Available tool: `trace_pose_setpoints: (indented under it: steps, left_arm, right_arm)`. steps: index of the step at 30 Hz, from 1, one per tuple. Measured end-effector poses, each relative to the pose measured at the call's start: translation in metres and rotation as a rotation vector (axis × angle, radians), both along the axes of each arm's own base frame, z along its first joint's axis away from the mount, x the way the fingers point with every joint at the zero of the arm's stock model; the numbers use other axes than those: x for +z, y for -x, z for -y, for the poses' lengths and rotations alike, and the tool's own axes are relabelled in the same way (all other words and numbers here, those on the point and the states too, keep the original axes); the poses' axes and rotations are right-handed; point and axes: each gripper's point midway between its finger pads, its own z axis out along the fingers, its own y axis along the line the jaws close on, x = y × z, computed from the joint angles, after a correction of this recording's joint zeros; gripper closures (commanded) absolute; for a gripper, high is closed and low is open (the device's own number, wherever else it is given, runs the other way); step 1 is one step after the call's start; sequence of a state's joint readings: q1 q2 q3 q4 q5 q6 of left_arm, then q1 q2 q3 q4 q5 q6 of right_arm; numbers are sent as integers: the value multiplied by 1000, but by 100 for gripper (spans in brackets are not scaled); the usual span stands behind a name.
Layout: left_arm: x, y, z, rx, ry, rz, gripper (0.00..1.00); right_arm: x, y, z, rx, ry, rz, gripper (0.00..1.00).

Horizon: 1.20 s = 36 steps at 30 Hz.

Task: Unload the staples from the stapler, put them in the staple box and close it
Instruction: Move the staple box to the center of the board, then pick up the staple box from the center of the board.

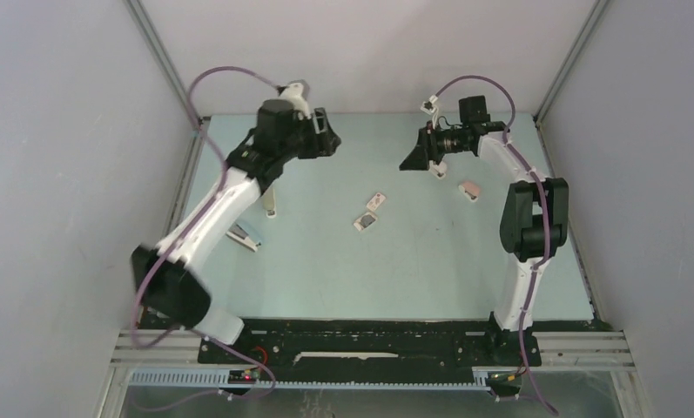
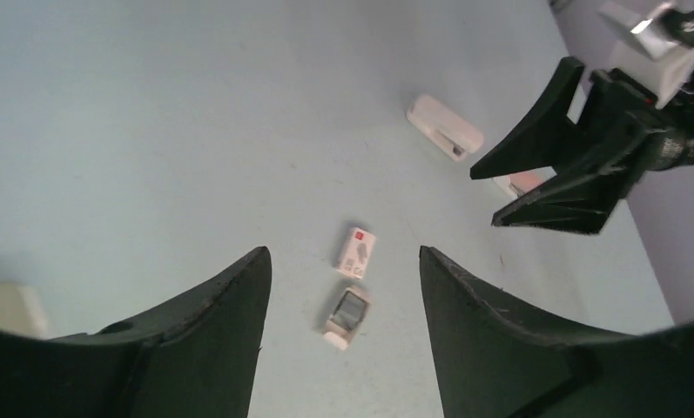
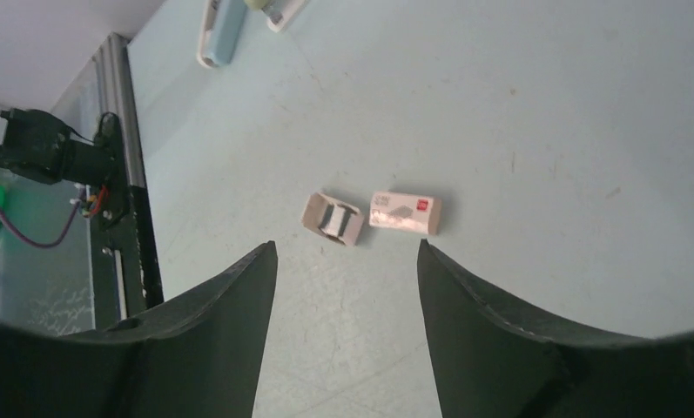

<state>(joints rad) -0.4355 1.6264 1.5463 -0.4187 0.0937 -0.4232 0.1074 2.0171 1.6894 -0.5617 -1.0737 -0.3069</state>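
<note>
The pale green table [image 1: 343, 279] carries everything, and I take the small white box [image 1: 376, 200] in its middle as the reference point. Both arms are raised over the far part of the table. The left gripper [image 2: 343, 261] is far-left of the box and the right gripper [image 3: 347, 252] is far-right of it. Each has its jaws spread wide, with nothing between them.

Four staplers lie around the box. A white stapler [image 1: 271, 206] and a blue stapler [image 1: 244, 236] are well to its left. A pink stapler [image 1: 470, 190] and a second white stapler [image 1: 440, 168] are to its right, close under the right gripper. I cannot tell which of them must be unloaded.

Just beside the box, at its near-left end, lies a small open tray [image 2: 336, 338]. The grey block inside it I judge to be the staples [image 2: 351, 306].

Box and tray make one short line, end to end. Seen from the left wrist, this line runs straight away through the gap of the jaws. Seen from the right wrist, it lies across the gap, from finger to finger. The right gripper seems a little nearer to the tray, though both hang well above it. The long axis of the single strips is too small to tell.
</note>
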Motion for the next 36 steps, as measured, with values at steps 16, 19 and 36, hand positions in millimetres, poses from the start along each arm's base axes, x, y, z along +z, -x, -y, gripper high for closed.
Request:
trace_pose_setpoints:
  steps: [16,19,36]
  left_arm:
    - [-60,83,-110,245,44,233,0]
    - [-70,90,-107,243,88,217,0]
    - [-66,92,-90,224,245,207,0]
  right_arm:
    - [-59,0,-19,70,78,-228,34]
    - [-75,-7,-17,40,120,-271,37]
    - [-130,-19,-34,-56,189,-498,52]
